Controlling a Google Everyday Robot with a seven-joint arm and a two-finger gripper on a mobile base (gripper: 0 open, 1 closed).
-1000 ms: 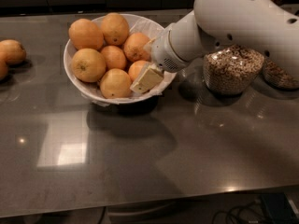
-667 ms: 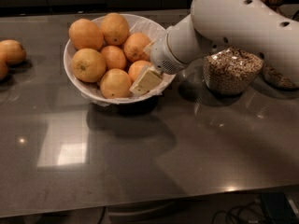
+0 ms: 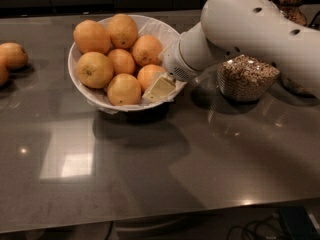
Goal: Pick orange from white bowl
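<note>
The white bowl (image 3: 85,91), lined with crinkled white paper, stands on the grey table at the back left of centre. It holds several oranges piled together. My gripper (image 3: 156,85) reaches in from the right over the bowl's right rim, down among the fruit. It sits against the orange (image 3: 149,75) at the bowl's right side, next to another orange (image 3: 123,89) at the front. My white arm (image 3: 250,29) stretches away to the upper right.
Two loose oranges (image 3: 12,55) lie at the table's left edge. A glass jar of cereal (image 3: 247,78) stands just right of the bowl under my arm, and more jars (image 3: 292,6) stand behind and to the right. The table's front edge runs along the bottom.
My arm has leaned slightly to the left over the jar. The gripper stays at the bowl's right rim, and the oranges and bowl have not visibly moved.
</note>
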